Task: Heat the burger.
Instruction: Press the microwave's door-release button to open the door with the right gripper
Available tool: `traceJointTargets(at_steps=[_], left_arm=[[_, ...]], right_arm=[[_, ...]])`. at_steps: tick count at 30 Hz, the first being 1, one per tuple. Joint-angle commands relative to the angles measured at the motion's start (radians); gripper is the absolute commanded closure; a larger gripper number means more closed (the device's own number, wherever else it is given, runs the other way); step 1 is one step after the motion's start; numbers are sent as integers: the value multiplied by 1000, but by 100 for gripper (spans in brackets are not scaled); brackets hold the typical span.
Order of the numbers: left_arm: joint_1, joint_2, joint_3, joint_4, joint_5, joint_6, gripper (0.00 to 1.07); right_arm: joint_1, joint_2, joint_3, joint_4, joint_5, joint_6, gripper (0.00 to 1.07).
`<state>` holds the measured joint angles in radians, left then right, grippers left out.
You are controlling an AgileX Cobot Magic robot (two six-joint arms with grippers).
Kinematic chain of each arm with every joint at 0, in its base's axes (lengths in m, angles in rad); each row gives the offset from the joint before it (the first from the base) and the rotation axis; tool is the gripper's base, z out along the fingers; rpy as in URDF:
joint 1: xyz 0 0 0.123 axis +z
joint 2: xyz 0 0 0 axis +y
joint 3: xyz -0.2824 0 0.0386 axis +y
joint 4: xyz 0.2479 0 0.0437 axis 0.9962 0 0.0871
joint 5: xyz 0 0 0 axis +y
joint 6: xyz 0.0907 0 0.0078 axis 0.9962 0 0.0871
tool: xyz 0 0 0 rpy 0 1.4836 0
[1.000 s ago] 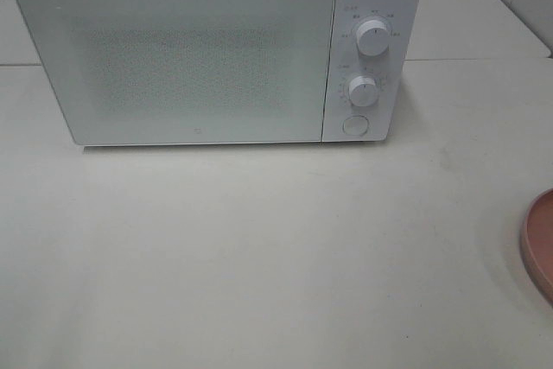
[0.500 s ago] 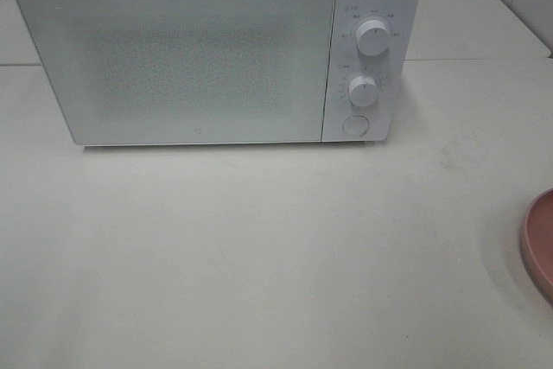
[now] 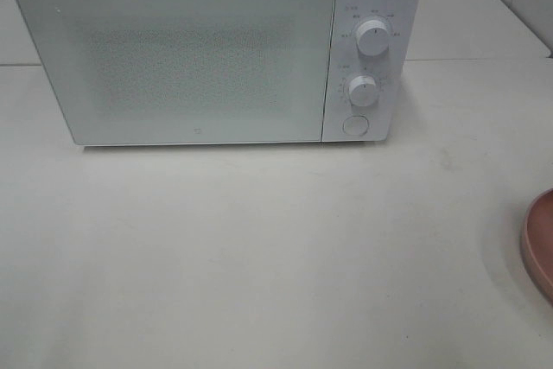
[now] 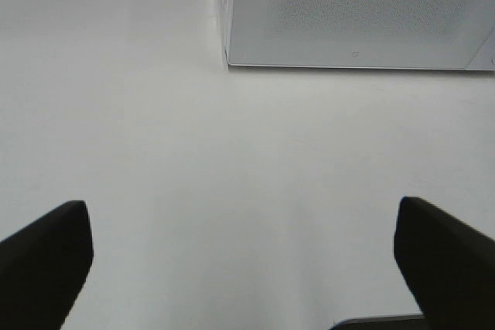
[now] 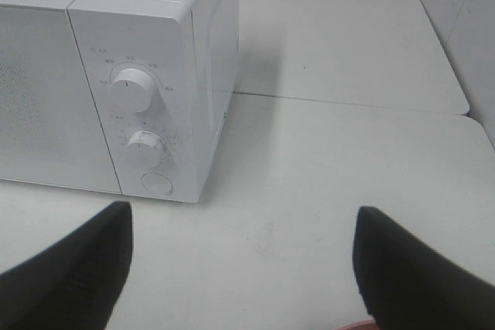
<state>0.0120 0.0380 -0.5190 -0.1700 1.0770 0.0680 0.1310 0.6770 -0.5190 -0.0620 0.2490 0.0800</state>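
Note:
The burger is out of view in every frame. A white microwave (image 3: 216, 49) stands at the back of the white table with its door shut; it has two round knobs (image 3: 373, 38) and a round button (image 3: 354, 125) on its right panel. It also shows in the left wrist view (image 4: 363, 13) and in the right wrist view (image 5: 116, 75). My left gripper (image 4: 247, 268) is open and empty over bare table in front of the microwave's left corner. My right gripper (image 5: 247, 268) is open and empty, in front of the microwave's right side. Neither gripper shows in the exterior view.
The rim of a round pink plate (image 3: 537, 244) shows at the right edge of the exterior view, and a sliver of it (image 5: 363, 325) at the lower edge of the right wrist view. A tiled wall (image 5: 464, 21) stands at the table's right.

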Motion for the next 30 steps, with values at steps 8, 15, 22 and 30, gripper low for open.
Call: traceJointTargets(at_steps=[8,15,22,30], left_arm=[[-1,-2,5,0,-12,3,8],[-1,-2,5,0,-12,3,8],[-1,-2,5,0,-12,3,8],[-1,-2,5,0,-12,3,8]], right_arm=[[0,128,57,-1,-259,12,31],[0,234,142,-2,-541,10,31],[0,381,193,-2,-773,-1,32],[0,522,239,51,-984,-21,33]])
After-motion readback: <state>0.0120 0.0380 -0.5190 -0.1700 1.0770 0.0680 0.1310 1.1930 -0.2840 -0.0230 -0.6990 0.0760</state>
